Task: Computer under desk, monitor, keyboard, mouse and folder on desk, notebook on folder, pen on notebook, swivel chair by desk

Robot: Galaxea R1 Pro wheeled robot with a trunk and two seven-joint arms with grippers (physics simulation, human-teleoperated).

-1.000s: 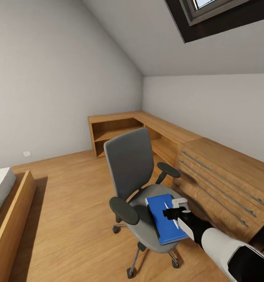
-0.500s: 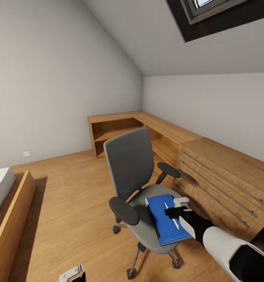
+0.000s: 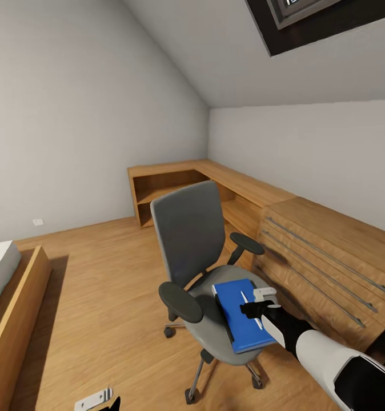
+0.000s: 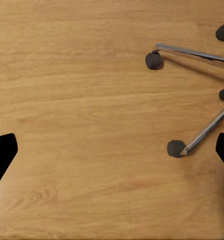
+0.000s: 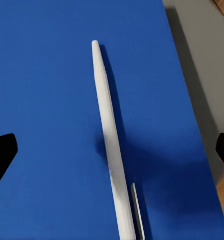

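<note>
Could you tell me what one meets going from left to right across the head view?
Bed → left end effector → swivel chair → blue folder → right end effector → drawer unit.

head cam high, wrist cams close, downward

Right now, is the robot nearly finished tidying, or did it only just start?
It has only just started. Nothing looks done: the blue book and the white pen on top of it lie on the swivel chair seat. The right gripper hovers over the pen, jaws wide open, not holding it. The wooden desk has none of the things on it, so moving everything is left.
</note>
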